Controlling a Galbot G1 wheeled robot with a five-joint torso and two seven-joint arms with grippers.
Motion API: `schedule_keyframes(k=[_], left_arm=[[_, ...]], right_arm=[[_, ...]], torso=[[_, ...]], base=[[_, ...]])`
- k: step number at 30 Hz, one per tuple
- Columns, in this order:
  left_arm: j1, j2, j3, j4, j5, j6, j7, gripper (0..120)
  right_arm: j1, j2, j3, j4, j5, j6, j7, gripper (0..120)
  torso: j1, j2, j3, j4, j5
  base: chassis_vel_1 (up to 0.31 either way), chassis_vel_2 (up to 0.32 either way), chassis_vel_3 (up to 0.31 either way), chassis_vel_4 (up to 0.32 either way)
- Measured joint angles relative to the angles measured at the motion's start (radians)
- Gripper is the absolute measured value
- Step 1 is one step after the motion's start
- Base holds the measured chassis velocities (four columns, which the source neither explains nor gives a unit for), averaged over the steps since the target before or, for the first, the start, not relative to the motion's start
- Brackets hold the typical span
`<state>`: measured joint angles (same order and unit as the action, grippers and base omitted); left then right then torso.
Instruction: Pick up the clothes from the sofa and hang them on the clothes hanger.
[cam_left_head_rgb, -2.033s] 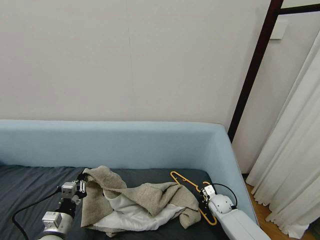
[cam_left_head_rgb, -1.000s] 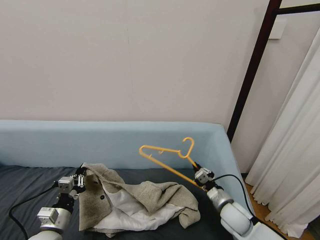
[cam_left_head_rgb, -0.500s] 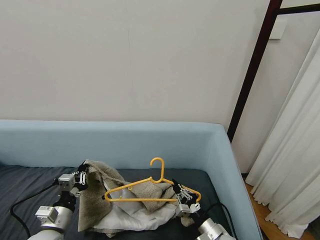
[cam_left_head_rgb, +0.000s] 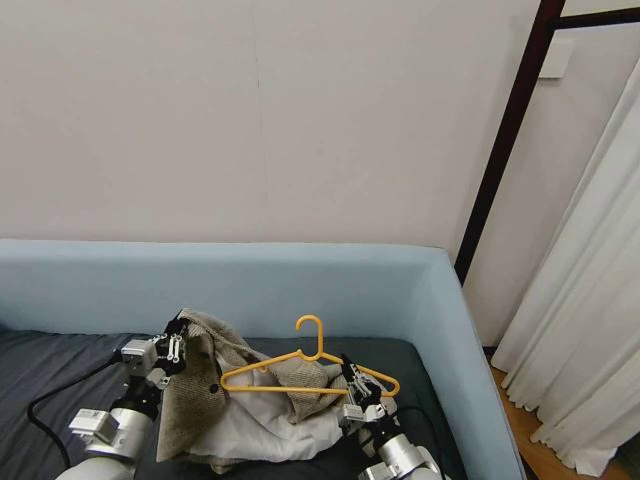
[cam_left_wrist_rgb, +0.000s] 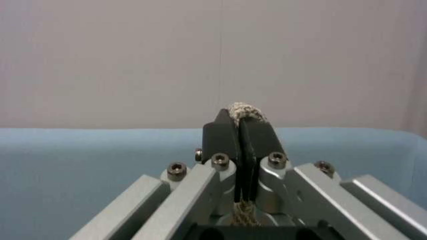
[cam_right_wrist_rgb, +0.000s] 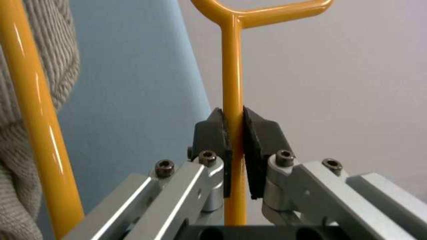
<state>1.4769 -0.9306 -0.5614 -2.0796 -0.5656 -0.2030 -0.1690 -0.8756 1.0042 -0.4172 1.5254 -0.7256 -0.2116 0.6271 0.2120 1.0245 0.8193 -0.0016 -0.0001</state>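
A beige knit cardigan (cam_left_head_rgb: 245, 400) with a white lining lies heaped on the dark sofa seat (cam_left_head_rgb: 50, 370). My left gripper (cam_left_head_rgb: 178, 335) is shut on the cardigan's upper edge and holds it a little above the seat; knit fabric (cam_left_wrist_rgb: 243, 111) sticks out between its pads. My right gripper (cam_left_head_rgb: 362, 398) is shut on the upper right arm of an orange hanger (cam_left_head_rgb: 305, 370), which stands upright over the cardigan with its hook at the top. The hanger bar (cam_right_wrist_rgb: 231, 115) runs between the right gripper's pads.
The light blue sofa back (cam_left_head_rgb: 250, 285) and side arm (cam_left_head_rgb: 455, 350) enclose the seat. A dark clothes rack post (cam_left_head_rgb: 505, 140) rises behind the sofa's right end. White curtains (cam_left_head_rgb: 590, 330) hang at the far right.
My right gripper has lifted the hanger off the seat, swung it left and brought it upright over the cardigan. My left gripper has raised the cardigan's edge slightly.
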Motion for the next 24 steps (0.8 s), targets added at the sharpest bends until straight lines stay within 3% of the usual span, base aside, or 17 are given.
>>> schedule_keyframes(k=[4, 14, 24], left_arm=[[0.006, -0.001, 0.003, -0.016, -0.011, 0.007, -0.001, 0], [0.0, -0.008, 0.019, -0.001, -0.012, 0.011, -0.004, 0], [0.013, -0.02, 0.021, -0.013, -0.01, 0.009, -0.005, 0]], right_arm=[[0.011, 0.013, 0.004, -0.009, 0.024, -0.007, 0.008, 5], [0.008, 0.007, -0.058, 0.117, 0.075, -0.006, 0.004, 5], [0.003, 0.028, -0.08, 0.082, 0.049, 0.012, 0.014, 5]], torso=[[0.0, 0.0, 0.0, 0.0, 0.0], [0.0, 0.0, 0.0, 0.0001, -0.0001], [0.0, 0.0, 0.0, 0.0, 0.0001]], base=[[0.0, 0.0, 0.0, 0.0], [0.0, 0.0, 0.0, 0.0], [0.0, 0.0, 0.0, 0.0]])
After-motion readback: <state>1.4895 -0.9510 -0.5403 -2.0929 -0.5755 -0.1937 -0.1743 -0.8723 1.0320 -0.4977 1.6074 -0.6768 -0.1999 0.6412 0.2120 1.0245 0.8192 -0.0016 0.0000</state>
